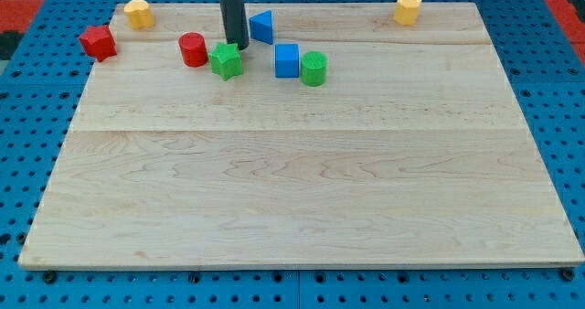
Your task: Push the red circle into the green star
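The red circle (193,49) is a short red cylinder near the view's top left of the wooden board (302,190). The green star (226,60) sits just to its right, with a narrow gap between them. My tip (237,46) comes down from the view's top and ends right behind the green star's upper right edge, close to or touching it. It is to the right of the red circle and apart from it.
A blue triangle (262,26) lies right of the rod. A blue cube (287,60) and a green cylinder (313,68) sit right of the star. A red star-like block (97,42), a yellow block (138,13) and another yellow block (408,8) lie along the top.
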